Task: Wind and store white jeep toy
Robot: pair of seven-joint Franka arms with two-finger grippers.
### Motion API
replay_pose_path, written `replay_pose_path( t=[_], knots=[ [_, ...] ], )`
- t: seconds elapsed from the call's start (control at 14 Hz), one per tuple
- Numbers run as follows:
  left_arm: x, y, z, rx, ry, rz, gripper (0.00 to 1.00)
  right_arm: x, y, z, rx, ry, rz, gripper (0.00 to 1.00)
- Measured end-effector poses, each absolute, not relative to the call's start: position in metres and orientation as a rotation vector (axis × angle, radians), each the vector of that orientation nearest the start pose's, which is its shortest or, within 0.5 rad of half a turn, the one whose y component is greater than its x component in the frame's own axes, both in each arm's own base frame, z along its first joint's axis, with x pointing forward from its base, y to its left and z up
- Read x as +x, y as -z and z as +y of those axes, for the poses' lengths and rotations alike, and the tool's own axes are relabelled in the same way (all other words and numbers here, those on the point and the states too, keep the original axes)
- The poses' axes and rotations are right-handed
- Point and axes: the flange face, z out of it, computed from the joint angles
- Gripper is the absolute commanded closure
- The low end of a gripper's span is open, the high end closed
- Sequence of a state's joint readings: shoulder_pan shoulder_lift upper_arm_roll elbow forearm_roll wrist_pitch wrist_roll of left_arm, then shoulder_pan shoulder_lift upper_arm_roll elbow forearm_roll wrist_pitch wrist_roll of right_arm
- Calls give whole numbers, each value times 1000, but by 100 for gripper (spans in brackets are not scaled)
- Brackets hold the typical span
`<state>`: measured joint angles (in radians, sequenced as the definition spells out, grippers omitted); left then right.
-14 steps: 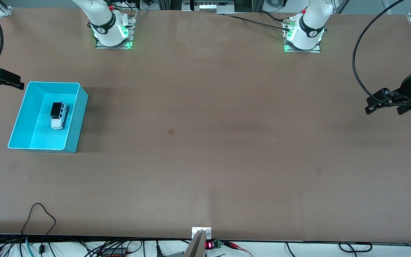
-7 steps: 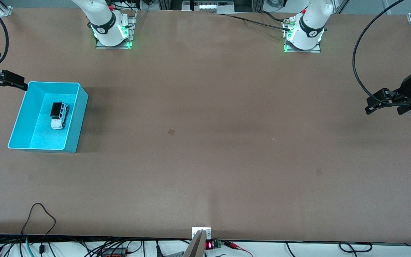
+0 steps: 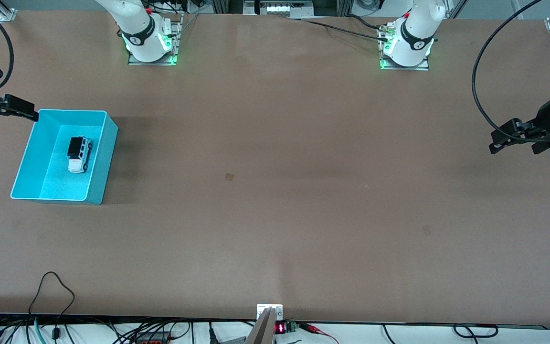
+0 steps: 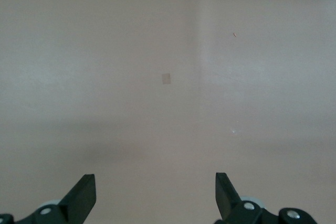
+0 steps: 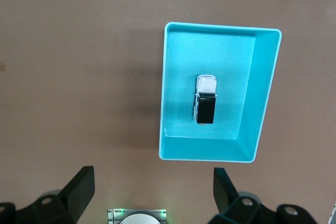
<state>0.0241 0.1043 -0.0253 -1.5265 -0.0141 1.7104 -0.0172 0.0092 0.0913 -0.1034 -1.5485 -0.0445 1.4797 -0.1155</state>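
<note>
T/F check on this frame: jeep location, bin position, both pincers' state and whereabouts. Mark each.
1. The white jeep toy sits inside the cyan bin. True.
2. The right pincer grips the jeep. False: it is open, empty, up by the bin's corner at the table's edge.
3. The left pincer is open over bare table at the left arm's end. True.
4. The bin lies tipped on its side. False: it stands upright, open top up.
5. The jeep stands on its wheels, black roof up. True.
</note>
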Motion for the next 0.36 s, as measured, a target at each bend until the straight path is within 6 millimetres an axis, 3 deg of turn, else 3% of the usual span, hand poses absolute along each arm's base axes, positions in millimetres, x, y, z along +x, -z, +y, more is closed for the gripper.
replay_pose_path(
  t=[0.36],
  knots=[
    [600,-598,-1,-3156,127,-28,0,567,-577,-57,-3169,-253,-31,0]
  ],
)
